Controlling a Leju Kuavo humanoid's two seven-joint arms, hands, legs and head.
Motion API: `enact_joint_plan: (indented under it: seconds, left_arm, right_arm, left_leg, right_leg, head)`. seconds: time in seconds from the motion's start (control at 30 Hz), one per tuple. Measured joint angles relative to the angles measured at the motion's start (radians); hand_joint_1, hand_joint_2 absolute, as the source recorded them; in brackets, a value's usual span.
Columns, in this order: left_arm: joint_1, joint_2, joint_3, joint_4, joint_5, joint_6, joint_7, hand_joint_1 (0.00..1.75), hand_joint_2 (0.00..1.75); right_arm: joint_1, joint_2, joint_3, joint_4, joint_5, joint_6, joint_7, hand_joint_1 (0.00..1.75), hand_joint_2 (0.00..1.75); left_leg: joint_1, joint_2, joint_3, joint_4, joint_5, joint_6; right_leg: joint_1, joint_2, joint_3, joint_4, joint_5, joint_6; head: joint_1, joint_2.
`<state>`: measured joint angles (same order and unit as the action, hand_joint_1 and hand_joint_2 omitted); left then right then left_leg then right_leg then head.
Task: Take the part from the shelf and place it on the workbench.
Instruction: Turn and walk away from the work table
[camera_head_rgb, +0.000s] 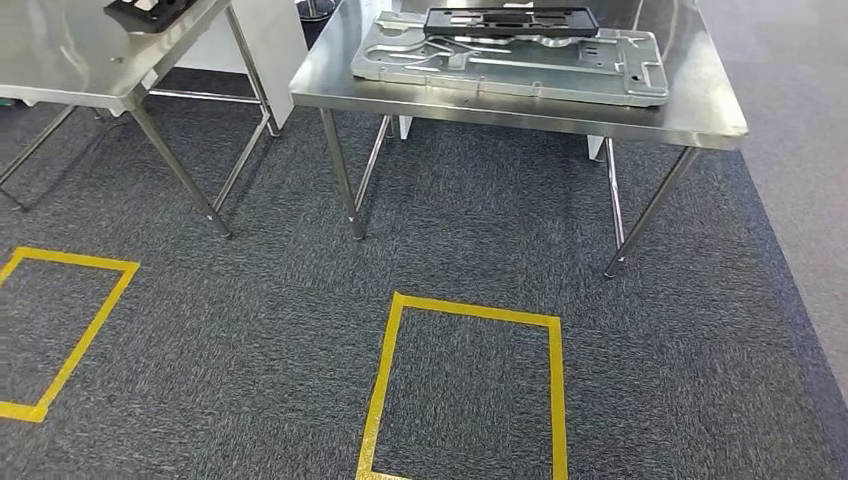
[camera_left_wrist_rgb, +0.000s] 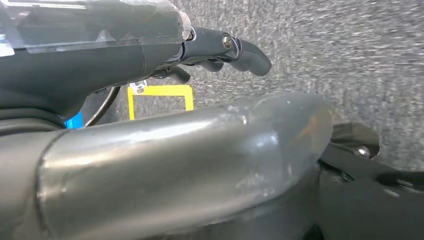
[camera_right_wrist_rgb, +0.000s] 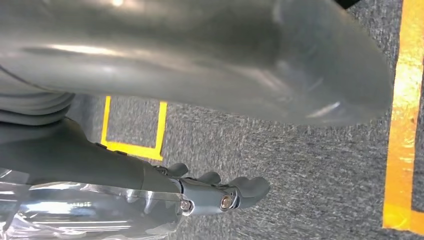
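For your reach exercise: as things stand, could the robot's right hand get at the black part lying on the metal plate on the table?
Probably not yet. The right hand hangs over the carpet, holding nothing, while the black part lies on the plate on the table, across open floor. Nothing blocks the way; the robot would have to step closer.

Even overhead light, glare on the steel table (camera_head_rgb: 520, 100), my wrist views soft, thumb (camera_left_wrist_rgb: 200, 165) blurred close.
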<state>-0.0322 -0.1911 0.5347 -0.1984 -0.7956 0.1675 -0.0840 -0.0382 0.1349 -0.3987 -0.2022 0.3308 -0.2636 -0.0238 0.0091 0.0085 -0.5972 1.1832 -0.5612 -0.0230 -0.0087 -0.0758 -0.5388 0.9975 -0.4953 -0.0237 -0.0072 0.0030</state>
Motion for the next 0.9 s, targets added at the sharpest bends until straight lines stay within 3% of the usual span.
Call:
enact_joint_plan:
  seconds: [0.07, 0.13, 0.2, 0.23, 0.3, 0.37, 0.43, 0.47, 0.5, 0.57, 0.6, 0.67, 0.7, 0.73, 0.8, 0.87, 0.9]
  left_arm:
    - [-0.001, 0.001, -0.006, 0.0, -0.006, 0.0, 0.0, 0.0, 0.0]
    - [-0.002, 0.002, -0.01, 0.0, -0.011, 0.0, 0.0, 0.0, 0.0]
    - [0.003, 0.003, -0.011, 0.0, -0.012, 0.0, 0.001, 0.0, 0.0]
    - [0.005, 0.003, -0.011, 0.0, -0.013, 0.0, 0.002, 0.0, 0.0]
    - [0.006, 0.004, -0.012, 0.0, -0.014, 0.0, 0.003, 0.0, 0.0]
    - [0.005, 0.004, -0.015, 0.0, -0.017, 0.0, 0.005, 0.0, 0.0]
    - [0.006, 0.004, -0.017, 0.0, -0.02, 0.0, 0.008, 0.0, 0.0]
    - [0.007, 0.004, -0.017, 0.0, -0.021, 0.0, 0.009, 0.0, 0.0]
    - [0.008, 0.004, -0.017, 0.0, -0.021, 0.0, 0.01, 0.0, 0.0]
    - [0.008, 0.004, -0.018, 0.0, -0.021, 0.0, 0.011, 0.0, 0.0]
    - [0.007, 0.004, -0.018, 0.0, -0.021, 0.0, 0.012, 0.0, 0.0]
    - [0.007, 0.004, -0.018, 0.0, -0.021, 0.0, 0.012, 0.0, 0.0]
    - [0.008, 0.004, -0.018, 0.0, -0.021, 0.0, 0.012, 0.0, 0.0]
    - [0.009, 0.004, -0.018, 0.0, -0.021, 0.001, 0.012, 0.0, 0.0]
    - [0.009, 0.005, -0.018, 0.0, -0.021, 0.002, 0.013, 0.0, 0.0]
    - [0.008, 0.006, -0.018, 0.0, -0.023, 0.002, 0.014, 0.0, 0.0]
    - [0.008, 0.006, -0.018, 0.0, -0.023, 0.002, 0.015, 0.0, 0.0]
  right_arm:
    - [0.0, 0.0, 0.003, 0.0, 0.001, 0.001, 0.001, 0.0, 0.0]
    - [-0.001, 0.0, 0.006, 0.0, 0.002, 0.001, 0.002, 0.0, 0.0]
    - [-0.004, 0.0, 0.008, 0.0, 0.003, 0.001, 0.003, 0.0, 0.0]
    - [-0.005, 0.0, 0.008, 0.0, 0.003, 0.001, 0.003, 0.0, 0.0]
    - [-0.005, -0.001, 0.009, 0.0, 0.004, 0.001, 0.004, 0.0, 0.0]
    - [-0.002, -0.001, 0.009, 0.0, 0.007, 0.004, 0.004, 0.0, 0.0]
    - [0.002, -0.001, 0.01, 0.001, 0.011, 0.007, 0.004, 0.0, 0.0]
    - [0.003, -0.001, 0.01, 0.001, 0.013, 0.009, 0.004, 0.0, 0.0]
    - [0.003, -0.001, 0.01, 0.001, 0.014, 0.011, 0.004, 0.0, 0.0]
    - [0.004, -0.001, 0.01, 0.001, 0.016, 0.014, 0.004, 0.0, 0.0]
    - [0.004, -0.001, 0.011, 0.001, 0.016, 0.015, 0.004, 0.0, 0.0]
    - [0.004, -0.001, 0.012, 0.001, 0.017, 0.016, 0.004, 0.0, 0.0]
    - [0.003, -0.001, 0.013, 0.002, 0.017, 0.017, 0.004, 0.0, 0.0]
    - [0.002, -0.001, 0.014, 0.002, 0.017, 0.017, 0.004, 0.0, 0.0]
    - [0.002, 0.0, 0.015, 0.002, 0.019, 0.018, 0.003, 0.0, 0.0]
    - [0.006, 0.0, 0.016, 0.002, 0.024, 0.021, 0.002, 0.0, 0.0]
    - [0.008, 0.0, 0.017, 0.002, 0.028, 0.024, 0.001, 0.0, 0.0]
  left_leg:
    - [-0.005, 0.044, 0.079, -0.138, 0.039, 0.013]
    - [-0.012, 0.064, 0.101, -0.189, 0.046, 0.026]
    - [-0.013, 0.044, 0.095, -0.192, 0.055, 0.036]
    - [-0.01, 0.035, 0.095, -0.197, 0.062, 0.041]
    - [-0.005, 0.015, 0.091, -0.205, 0.076, 0.051]
    - [-0.005, -0.004, 0.081, -0.205, 0.085, 0.058]
    - [-0.007, -0.027, 0.071, -0.201, 0.089, 0.059]
    - [-0.007, -0.041, 0.068, -0.198, 0.09, 0.059]
    - [-0.007, -0.055, 0.066, -0.194, 0.091, 0.058]
    - [-0.008, -0.082, 0.063, -0.186, 0.089, 0.053]
    - [-0.009, -0.094, 0.059, -0.182, 0.089, 0.048]
    - [-0.01, -0.113, 0.05, -0.177, 0.089, 0.036]
    - [-0.008, -0.123, 0.046, -0.177, 0.091, 0.029]
    - [-0.007, -0.121, 0.043, -0.173, 0.088, 0.023]
    - [-0.006, -0.086, 0.02, -0.122, 0.052, 0.013]
    - [-0.004, -0.038, -0.033, -0.003, -0.016, 0.005]
    - [-0.002, -0.028, -0.061, 0.06, -0.044, 0.002]
  right_leg:
    - [0.004, -0.02, -0.001, 0.005, 0.0, 0.005]
    - [0.006, -0.037, -0.001, 0.008, 0.002, 0.016]
    - [0.007, -0.053, 0.002, 0.006, 0.006, 0.027]
    - [0.005, -0.05, 0.002, 0.008, 0.002, 0.034]
    - [0.003, -0.005, -0.023, 0.061, -0.042, 0.045]
    - [0.0, 0.05, -0.082, 0.184, -0.113, 0.05]
    - [-0.001, 0.067, -0.125, 0.278, -0.143, 0.05]
    - [-0.002, 0.07, -0.123, 0.276, -0.129, 0.049]
    - [-0.003, 0.075, -0.101, 0.236, -0.098, 0.047]
    - [-0.007, 0.11, -0.032, 0.1, -0.033, 0.041]
    - [-0.008, 0.128, -0.007, 0.048, -0.017, 0.039]
    - [-0.007, 0.143, 0.007, 0.015, -0.016, 0.033]
    - [-0.007, 0.132, 0.006, 0.013, -0.015, 0.027]
    - [-0.008, 0.121, 0.007, 0.01, -0.013, 0.021]
    - [-0.011, 0.095, 0.008, 0.004, -0.009, 0.007]
    - [-0.008, 0.068, 0.007, 0.004, -0.009, 0.0]
    - [-0.006, 0.053, 0.006, 0.004, -0.01, -0.001]
  head:
    - [0.001, 0.0]
    - [0.002, 0.0]
    - [0.003, 0.0]
    - [0.003, 0.0]
    - [0.007, 0.0]
    - [0.011, 0.0]
    - [0.012, 0.0]
    - [0.012, 0.0]
    - [0.012, 0.0]
    - [0.012, 0.0]
    - [0.012, 0.0]
    - [0.012, 0.0]
    - [0.012, 0.0]
    - [0.013, 0.0]
    - [0.007, 0.0]
    - [0.001, 0.0]
    - [0.0, 0.0]
